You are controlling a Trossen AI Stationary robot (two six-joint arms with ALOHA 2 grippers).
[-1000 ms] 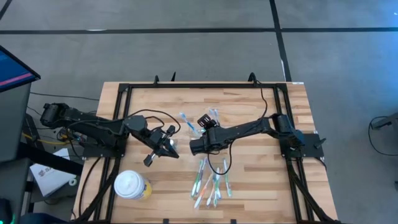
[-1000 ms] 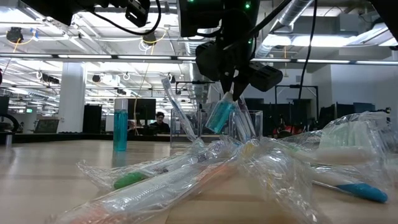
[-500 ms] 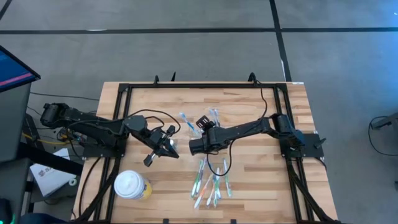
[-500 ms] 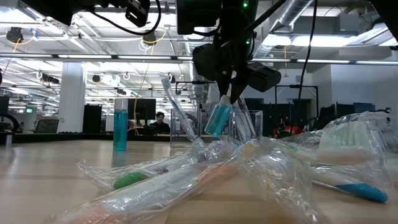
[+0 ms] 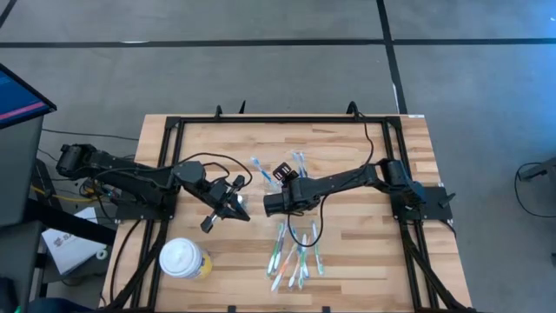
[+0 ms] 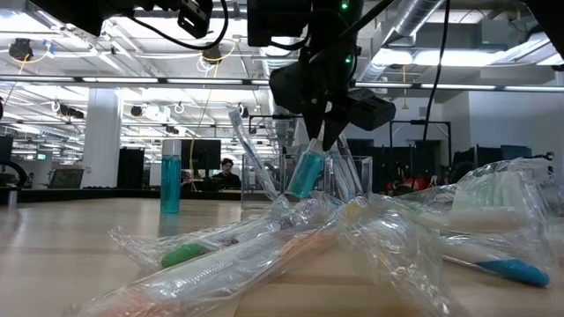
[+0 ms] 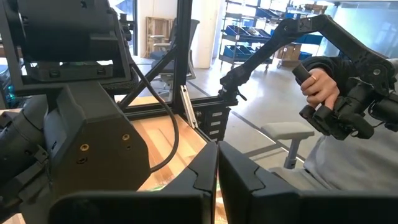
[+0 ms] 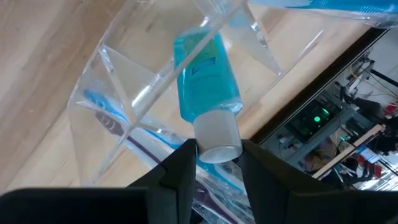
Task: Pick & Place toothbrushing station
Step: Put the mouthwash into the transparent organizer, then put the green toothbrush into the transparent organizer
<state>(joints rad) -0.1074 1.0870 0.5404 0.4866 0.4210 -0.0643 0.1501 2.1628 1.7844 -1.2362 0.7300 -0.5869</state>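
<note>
From where I stand, nothing can be read. The small blue bottle (image 8: 205, 71) carries a pale label, but its print is too faint to make out, and no sign or number shows elsewhere.

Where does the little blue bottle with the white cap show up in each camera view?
High view: hidden under the right tool, mid-table.
Low view: blue bottle hangs tilted, upper middle, at the clear holder.
Left wrist view: not in it.
Right wrist view: centre, cap towards the camera.
Shared landmark: the clear holder.
</note>
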